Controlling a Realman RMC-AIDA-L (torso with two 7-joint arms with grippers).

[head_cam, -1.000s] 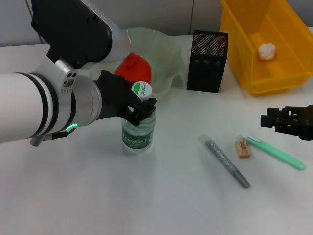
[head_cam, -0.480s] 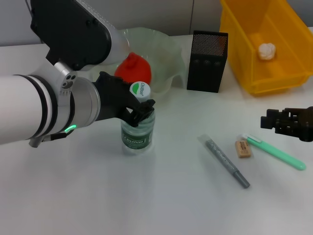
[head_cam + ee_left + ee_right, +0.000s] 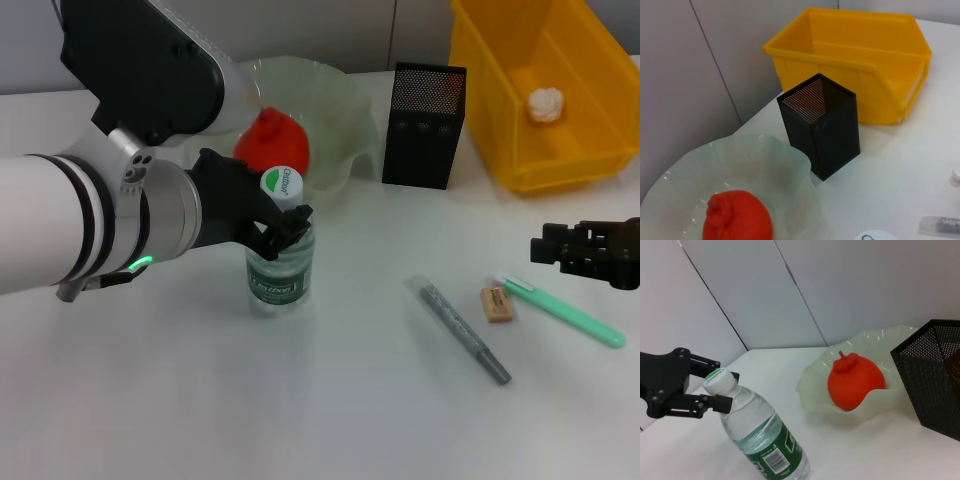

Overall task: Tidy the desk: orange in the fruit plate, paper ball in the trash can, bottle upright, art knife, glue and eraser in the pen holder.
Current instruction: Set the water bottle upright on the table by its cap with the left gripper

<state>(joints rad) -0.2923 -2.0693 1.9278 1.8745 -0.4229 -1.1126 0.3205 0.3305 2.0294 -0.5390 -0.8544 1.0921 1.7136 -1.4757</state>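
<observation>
Left gripper (image 3: 283, 218), pinching the bottle (image 3: 279, 262) neck, has nudged it left; cap lettering unreadable; right gripper (image 3: 548, 244) unclear.

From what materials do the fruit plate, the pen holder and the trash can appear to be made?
The fruit plate looks like translucent pale-green glass, or perhaps plastic: light passes through its wavy, glossy rim. The pen holder seems to be black metal mesh with a matt finish, since fine perforations cover its walls. The trash can looks like moulded yellow plastic, smooth and slightly shiny, with thick rounded edges.
</observation>
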